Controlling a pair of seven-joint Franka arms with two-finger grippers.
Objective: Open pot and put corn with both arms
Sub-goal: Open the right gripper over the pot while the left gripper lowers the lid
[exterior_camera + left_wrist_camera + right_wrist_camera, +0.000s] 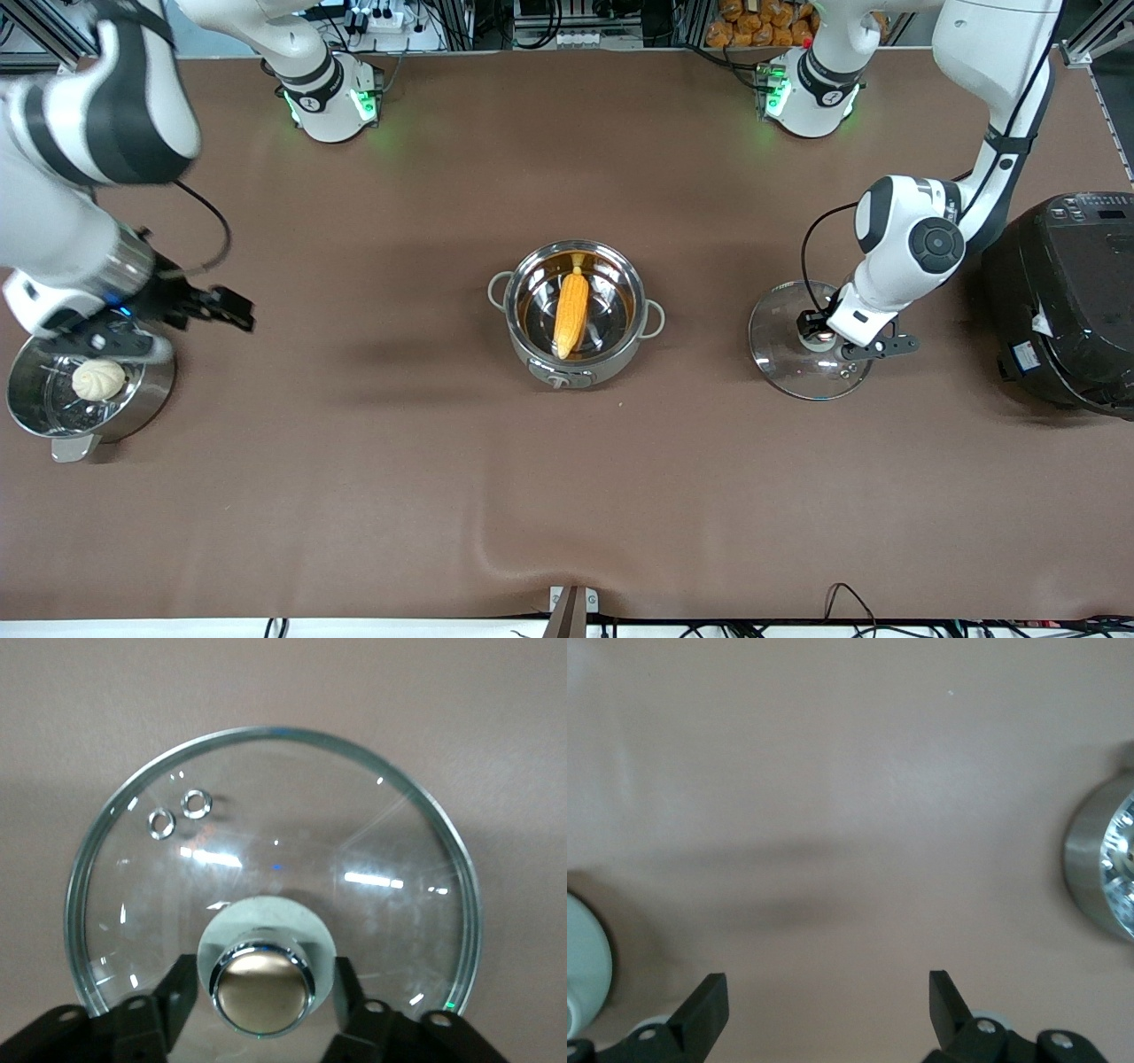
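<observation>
The steel pot [576,350] stands open at the table's middle, with the yellow corn cob [571,310] lying inside it. Its glass lid [788,354] lies flat on the table toward the left arm's end, and it fills the left wrist view [266,842]. My left gripper [819,338] is down over the lid, and in its own view [263,970] the fingers stand open on either side of the copper-coloured knob [263,988], with small gaps. My right gripper [232,312] is open and empty over bare table beside the steamer pot; its own view [828,988] shows only tabletop between the fingers.
A steel steamer pot [89,416] with a white bun [98,379] in it stands at the right arm's end; its rim shows in the right wrist view [1099,868]. A big black rice cooker [1063,301] stands at the left arm's end, beside the lid.
</observation>
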